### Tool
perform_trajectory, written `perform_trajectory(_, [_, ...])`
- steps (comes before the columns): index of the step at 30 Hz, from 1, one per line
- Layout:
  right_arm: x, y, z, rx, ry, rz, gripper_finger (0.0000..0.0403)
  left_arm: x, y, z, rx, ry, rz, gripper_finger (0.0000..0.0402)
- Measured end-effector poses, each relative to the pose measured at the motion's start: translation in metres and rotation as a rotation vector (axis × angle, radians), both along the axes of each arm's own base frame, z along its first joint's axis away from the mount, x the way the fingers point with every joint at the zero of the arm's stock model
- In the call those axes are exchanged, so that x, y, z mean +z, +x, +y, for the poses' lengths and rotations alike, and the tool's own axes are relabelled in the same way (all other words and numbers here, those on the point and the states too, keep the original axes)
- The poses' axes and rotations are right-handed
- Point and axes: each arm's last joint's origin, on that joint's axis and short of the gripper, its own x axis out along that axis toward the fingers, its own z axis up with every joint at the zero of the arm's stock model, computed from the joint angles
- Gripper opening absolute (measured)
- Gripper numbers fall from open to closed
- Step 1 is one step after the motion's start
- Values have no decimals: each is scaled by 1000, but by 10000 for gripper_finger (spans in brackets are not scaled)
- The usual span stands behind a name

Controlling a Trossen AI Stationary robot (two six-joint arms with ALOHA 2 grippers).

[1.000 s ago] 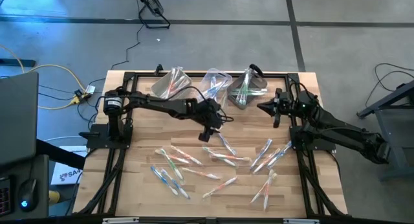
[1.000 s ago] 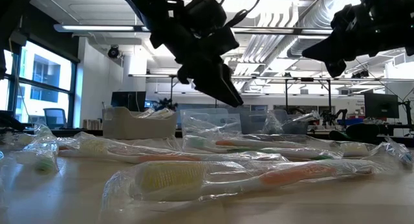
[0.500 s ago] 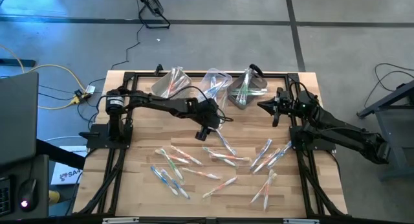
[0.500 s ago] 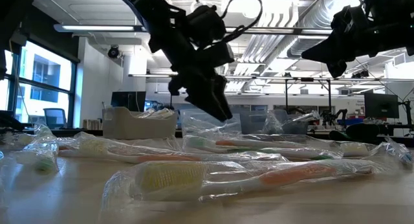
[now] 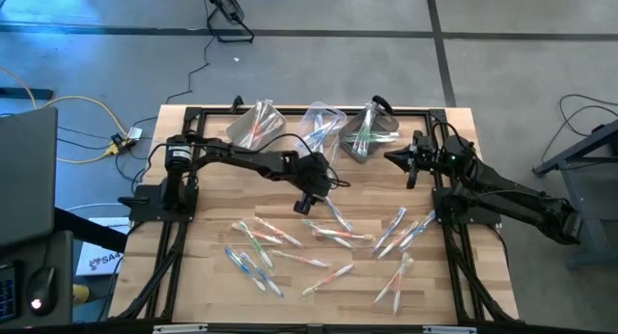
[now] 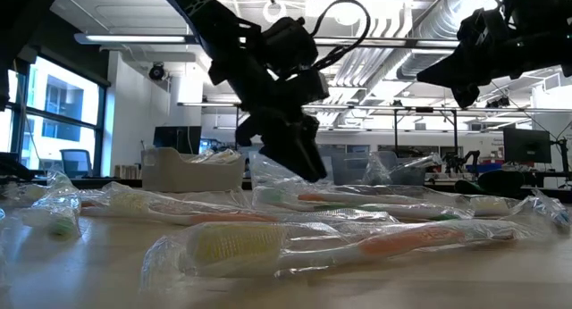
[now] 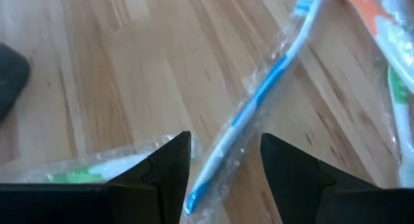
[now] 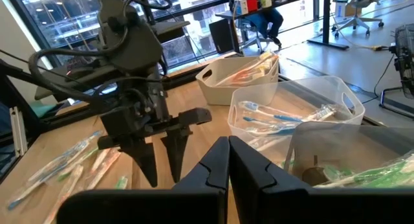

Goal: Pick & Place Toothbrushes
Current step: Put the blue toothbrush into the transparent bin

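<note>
Crinkly clear film sheathed the light, stiff blue toothbrush [image 7: 259, 101] lying on the table [image 5: 203, 266] between the left gripper's [image 7: 223, 160] open, empty fingers, likely slippery, best pinched mid-handle.

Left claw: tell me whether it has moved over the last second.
Yes. In the low view the left claw has come down toward the wrapped toothbrushes, judged against the bin behind it. It is open, above a blue toothbrush.
</note>
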Motion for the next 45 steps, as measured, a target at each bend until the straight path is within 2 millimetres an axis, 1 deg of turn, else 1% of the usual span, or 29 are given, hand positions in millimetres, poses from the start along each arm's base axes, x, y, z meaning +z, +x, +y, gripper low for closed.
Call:
perform_trajectory(5, [1,0,0,1,-6,-9,2,-7,0,1,32,-23,26,182])
perform_trajectory(7, [1,0,0,0,-7,-9,2,-11,4,2,32,-22,15,182])
perform_trajectory(11, [1,0,0,1,-7,-10,2,-24,4,2,43,-37,55,182])
perform_trajectory(15, [1,0,0,1,-7,-10,2,-29,5,2,52,-62,72,182])
perform_trajectory(21, [1,0,0,2,-18,-8,2,-29,5,1,41,-78,78,178])
perform_trajectory(25, [1,0,0,4,-32,-4,2,-30,4,1,27,-96,84,144])
perform_trajectory(31, [1,0,0,4,-33,-4,2,-32,1,-1,9,-126,125,65])
perform_trajectory(35, [1,0,0,4,-33,-4,2,-31,-6,-3,-21,-206,183,18])
perform_trajectory(37, [1,0,0,4,-32,-4,2,-31,-9,-5,-28,-233,213,13])
perform_trajectory(41, [1,0,0,5,-25,-8,2,-21,-19,-7,-26,-246,264,23])
perform_trajectory(43, [1,0,0,9,-24,-9,2,-11,-22,-7,-16,-227,257,19])
perform_trajectory(45, [2,0,0,7,-27,-16,2,5,-26,-6,5,-197,225,12])
